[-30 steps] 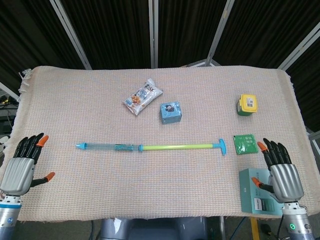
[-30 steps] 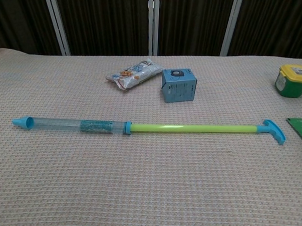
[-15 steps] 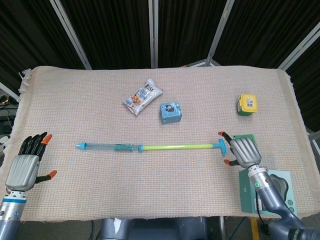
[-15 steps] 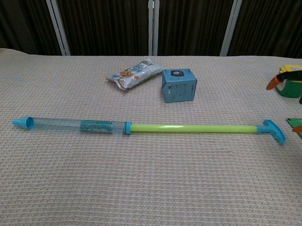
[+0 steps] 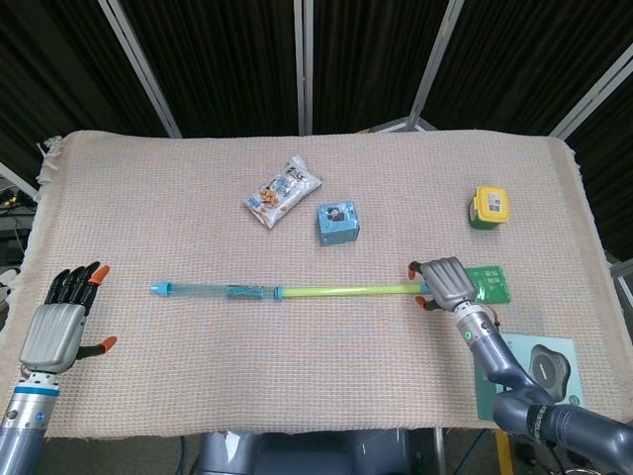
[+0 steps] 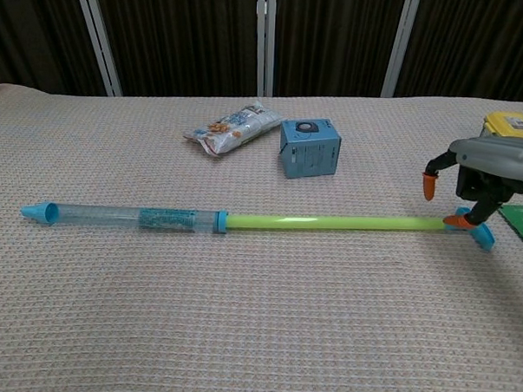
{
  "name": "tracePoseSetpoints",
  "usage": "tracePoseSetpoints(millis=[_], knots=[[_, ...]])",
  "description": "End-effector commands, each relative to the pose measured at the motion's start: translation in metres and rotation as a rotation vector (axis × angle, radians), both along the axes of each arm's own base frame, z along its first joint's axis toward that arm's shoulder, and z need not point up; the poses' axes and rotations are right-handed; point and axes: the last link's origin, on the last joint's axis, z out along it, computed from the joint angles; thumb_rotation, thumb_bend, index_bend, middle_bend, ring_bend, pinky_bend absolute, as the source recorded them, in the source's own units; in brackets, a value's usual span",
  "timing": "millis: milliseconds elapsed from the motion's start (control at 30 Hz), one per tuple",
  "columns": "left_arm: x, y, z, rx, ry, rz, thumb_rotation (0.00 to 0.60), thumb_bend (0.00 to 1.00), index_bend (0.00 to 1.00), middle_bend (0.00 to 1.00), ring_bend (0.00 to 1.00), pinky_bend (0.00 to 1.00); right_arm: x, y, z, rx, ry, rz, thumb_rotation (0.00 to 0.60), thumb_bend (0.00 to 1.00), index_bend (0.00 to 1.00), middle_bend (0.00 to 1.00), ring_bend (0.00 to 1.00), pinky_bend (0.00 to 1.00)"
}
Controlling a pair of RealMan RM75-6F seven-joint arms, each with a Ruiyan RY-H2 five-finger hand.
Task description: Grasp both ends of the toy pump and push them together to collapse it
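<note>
The toy pump lies extended across the table: a clear blue barrel [image 5: 213,290] [image 6: 122,216] on the left and a yellow-green rod [image 5: 346,291] [image 6: 330,222] running right. My right hand [image 5: 442,280] [image 6: 490,167] arches over the rod's blue handle end [image 6: 482,236], with orange fingertips [image 6: 429,184] spread either side of the rod and one resting at the handle; no grip shows. In the head view the hand hides the handle. Near the table's left front edge, well clear of the barrel's tip, my left hand [image 5: 61,327] is open and holds nothing.
A snack packet [image 5: 283,191] [image 6: 232,128] and a small blue box [image 5: 337,223] [image 6: 309,149] lie behind the pump. A yellow-lidded green container [image 5: 490,208] [image 6: 510,129] stands at the back right. A green card [image 5: 492,284] lies beside my right hand, a teal box [image 5: 529,376] at the front right edge.
My right hand has moved from the front right corner leftward and forward onto the pump's handle end. The left hand has only drifted slightly. The pump has not moved.
</note>
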Motion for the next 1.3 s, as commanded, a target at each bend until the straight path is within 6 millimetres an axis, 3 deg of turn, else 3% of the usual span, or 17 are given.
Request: tracePoseSetpoints(millis=[33,900,1300], knots=[[0.0,0.0,0.0,0.0,0.003,0.002,0.6,0.0,0.0,0.0,0.0,0.0,-0.001,-0.001,-0.006,0.01,0.014,-0.001,0.6,0.23,0.46,1.0,0.98,1.0],[-0.004,0.004,-0.004,-0.007,0.01,0.021,0.6,0.0,0.0,0.0,0.0,0.0,-0.009,-0.013,-0.036,0.03,0.091,-0.004,0.6,0.26,0.49,1.0,0.98,1.0],[-0.005,0.008,-0.011,-0.029,0.026,0.029,0.6,0.0,0.0,0.0,0.0,0.0,-0.005,-0.015,-0.039,0.031,0.076,-0.005,0.6,0.38,0.68,1.0,0.99,1.0]])
